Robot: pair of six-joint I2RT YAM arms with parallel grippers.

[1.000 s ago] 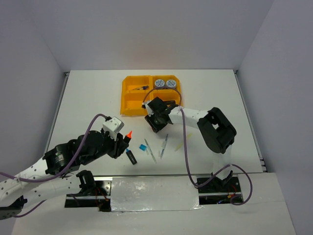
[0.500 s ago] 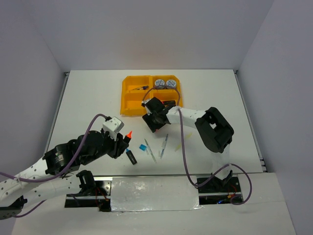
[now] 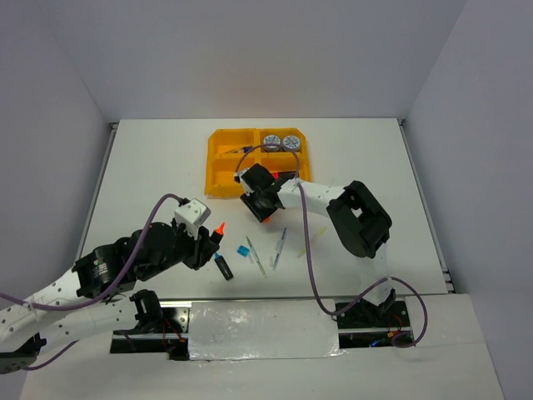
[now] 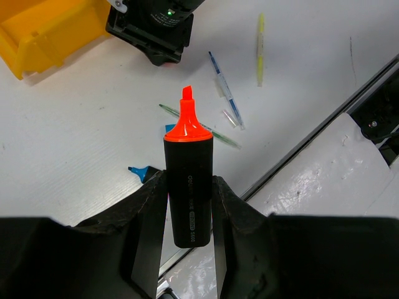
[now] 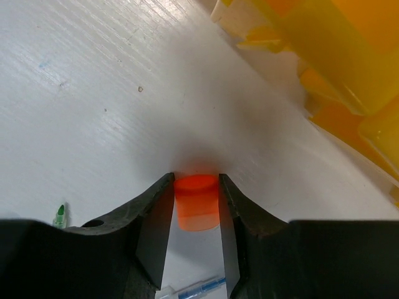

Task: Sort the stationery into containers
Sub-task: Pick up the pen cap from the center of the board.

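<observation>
Overhead, left fingers [image 3: 210, 240] hover well short of the tray [image 3: 221, 177], right fingers [image 3: 263, 214] just beside it. Left wrist: the gripped highlighter [image 4: 189, 187] is uncapped, so its tip could smear the desk [image 4: 75, 124]. Right wrist: the pinched cap [image 5: 196, 202] might squirt free.

The right gripper [image 5: 196, 187] slid a little to the left along the near side of the orange-yellow tray [image 3: 211, 167], its elbow swinging the same way, and a small orange cap [image 5: 197, 204] came into sight from above at its near end, between the fingers
</observation>
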